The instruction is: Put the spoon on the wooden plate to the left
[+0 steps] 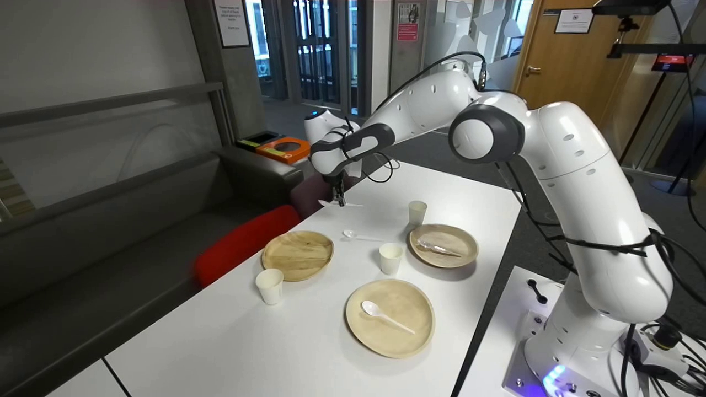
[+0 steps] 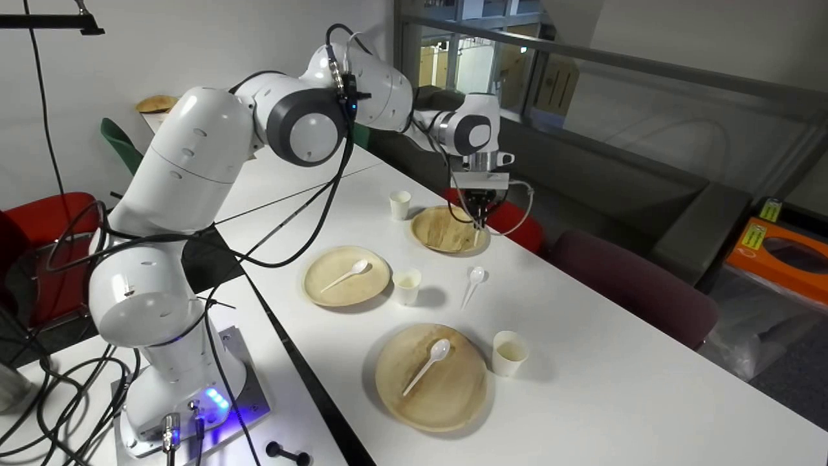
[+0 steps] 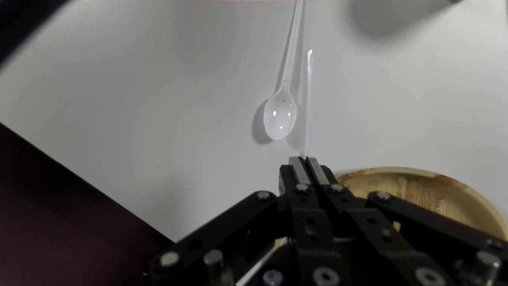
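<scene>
My gripper [image 3: 304, 159] is shut on a white spoon [image 3: 308, 99]. The handle sticks out ahead of the fingertips in the wrist view; the bowl end is mostly hidden there. In both exterior views the gripper [image 1: 340, 202] [image 2: 479, 221] holds the spoon [image 1: 354, 205] raised above the table, near the seat side. The wooden plate [image 1: 298, 255] [image 2: 443, 230], round with a low rim, has nothing on it. In the wrist view the wooden plate [image 3: 436, 194] lies below and right of the fingers, partly hidden by them. The second white spoon [image 1: 350, 234] [image 3: 279, 115] lies on the table.
A flatter wooden plate [image 1: 400, 295] and another wooden dish [image 1: 460, 242] each bear a white spoon. Pale cups stand beside the dishes [image 1: 270, 285] [image 1: 391, 258] [image 1: 417, 212]. A red chair [image 1: 248, 242] and a dark red chair [image 2: 637, 285] stand at the table's edge.
</scene>
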Controlling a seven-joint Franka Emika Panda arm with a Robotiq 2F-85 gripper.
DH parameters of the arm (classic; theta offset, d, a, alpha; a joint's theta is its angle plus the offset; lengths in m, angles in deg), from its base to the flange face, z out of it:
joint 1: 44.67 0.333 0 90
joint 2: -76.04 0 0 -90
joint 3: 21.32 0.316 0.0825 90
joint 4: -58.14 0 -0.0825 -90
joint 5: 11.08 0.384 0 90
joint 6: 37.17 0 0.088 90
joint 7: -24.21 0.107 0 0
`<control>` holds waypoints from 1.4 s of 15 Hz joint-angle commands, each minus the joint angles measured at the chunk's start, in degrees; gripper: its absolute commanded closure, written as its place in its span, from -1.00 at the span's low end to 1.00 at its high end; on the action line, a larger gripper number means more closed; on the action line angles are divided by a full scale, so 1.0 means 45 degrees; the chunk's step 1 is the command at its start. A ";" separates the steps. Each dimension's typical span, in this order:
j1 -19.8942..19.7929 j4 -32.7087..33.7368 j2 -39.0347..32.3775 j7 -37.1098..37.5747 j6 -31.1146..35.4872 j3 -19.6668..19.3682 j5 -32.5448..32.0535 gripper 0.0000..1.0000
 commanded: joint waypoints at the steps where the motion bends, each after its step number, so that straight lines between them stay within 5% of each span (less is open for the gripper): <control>1: -0.0469 0.0826 -0.0289 -0.2712 -0.0522 0.0437 -0.0251 0.98; 21: -0.0075 0.0188 -0.0581 -1.4706 0.0844 0.0975 -0.1199 0.98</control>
